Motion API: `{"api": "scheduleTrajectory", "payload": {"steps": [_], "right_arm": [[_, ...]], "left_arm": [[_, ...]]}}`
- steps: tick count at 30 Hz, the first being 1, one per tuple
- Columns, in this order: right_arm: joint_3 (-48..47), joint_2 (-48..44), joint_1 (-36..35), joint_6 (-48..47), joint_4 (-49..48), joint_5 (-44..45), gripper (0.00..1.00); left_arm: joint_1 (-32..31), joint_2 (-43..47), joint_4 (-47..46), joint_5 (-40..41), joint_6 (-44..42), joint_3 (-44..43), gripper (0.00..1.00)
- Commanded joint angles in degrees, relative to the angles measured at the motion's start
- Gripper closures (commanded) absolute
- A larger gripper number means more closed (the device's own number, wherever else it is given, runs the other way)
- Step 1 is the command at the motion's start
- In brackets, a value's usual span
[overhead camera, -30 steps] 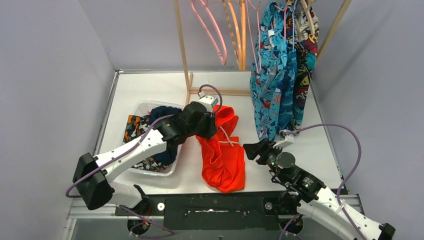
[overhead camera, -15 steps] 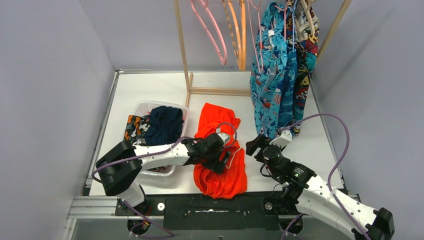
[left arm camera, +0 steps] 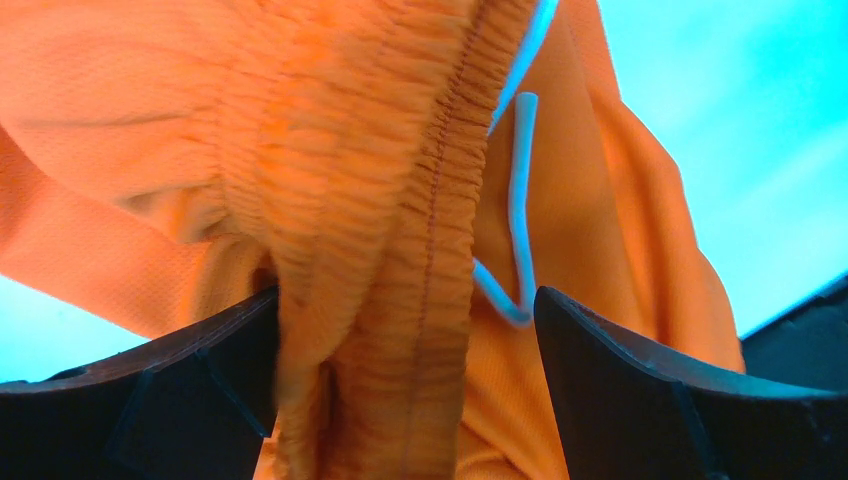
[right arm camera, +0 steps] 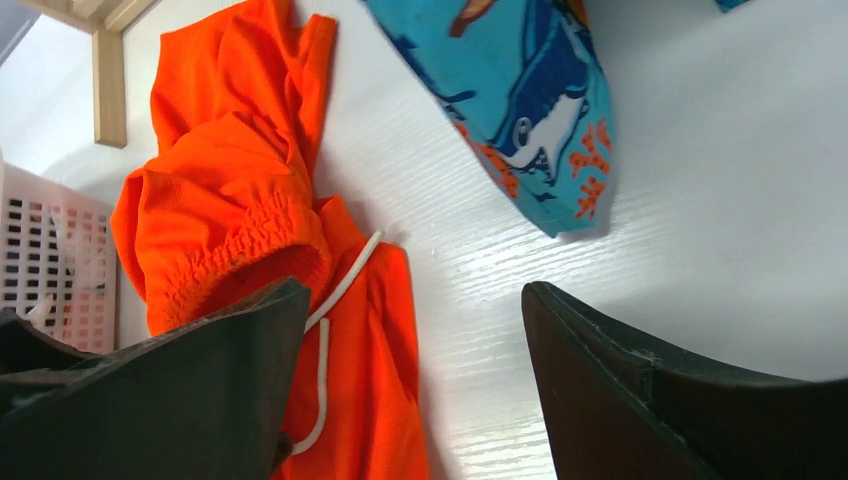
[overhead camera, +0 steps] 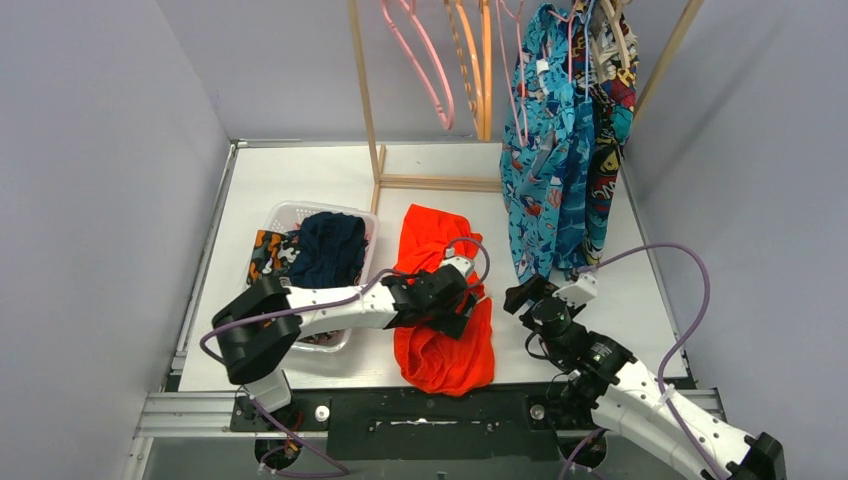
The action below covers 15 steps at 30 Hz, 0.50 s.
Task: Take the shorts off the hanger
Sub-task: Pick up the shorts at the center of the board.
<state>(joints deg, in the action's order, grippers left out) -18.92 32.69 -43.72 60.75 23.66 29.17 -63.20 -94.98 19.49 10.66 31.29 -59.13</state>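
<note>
Orange-red shorts (overhead camera: 428, 235) lie crumpled flat on the tabletop (overhead camera: 290, 175), just right of the basket (overhead camera: 285, 212) and off the hanger. Left pincer (left arm camera: 405, 330) is down on them, fingers spread, with the elastic waistband bunched between and the white drawstring (left arm camera: 520, 200) beside it. Right pincer (right arm camera: 410, 330) is spread and empty, near the hem of the teal-blue shorts (overhead camera: 545, 150) hanging on the rack. Navy shorts (overhead camera: 330, 250) sit in the basket.
</note>
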Motion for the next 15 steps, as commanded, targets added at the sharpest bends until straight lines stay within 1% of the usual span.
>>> {"api": "scheduleTrajectory", "payload": {"steps": [1, 5, 7, 8, 9, 11, 14, 15], "right_arm": [[1.7, -2.8, 3.6, -0.5, -3.5, -0.3, 0.2], [1.9, -3.5, 5.9, -2.6, -3.6, -1.2, 0.2], [1.7, -3.7, 6.5, -3.4, -3.5, -0.9, 0.19], [1.6, -3.7, 6.6, -3.9, -3.6, -1.0, 0.19], [1.5, -3.6, 6.8, -4.8, -3.8, -1.2, 0.19], [1.2, -3.2, 7.1, -5.8, -4.0, -2.0, 0.19], [0.7, -2.2, 7.5, -7.0, -4.1, -3.5, 0.18], [0.4, -1.8, 7.7, -7.3, -4.1, -4.0, 0.18]], "left_arm": [[-2.8, -6.4, -0.9, 3.0, 0.1, -5.0, 0.13], [-6.0, -14.3, 5.6, 7.7, 2.1, -9.7, 0.13], [-7.2, -16.8, 6.6, 9.6, 4.3, -9.5, 0.13], [-7.4, -17.8, 7.1, 10.0, 6.0, -9.2, 0.16], [-7.4, -18.7, 7.9, 10.8, 7.1, -8.8, 0.23], [-7.4, -19.5, 9.5, 13.3, 9.2, -8.0, 0.45], [-7.2, -18.3, 10.6, 16.9, 10.1, -6.8, 0.74], [-6.9, -17.9, 11.2, 17.7, 9.7, -7.1, 0.81]]}}
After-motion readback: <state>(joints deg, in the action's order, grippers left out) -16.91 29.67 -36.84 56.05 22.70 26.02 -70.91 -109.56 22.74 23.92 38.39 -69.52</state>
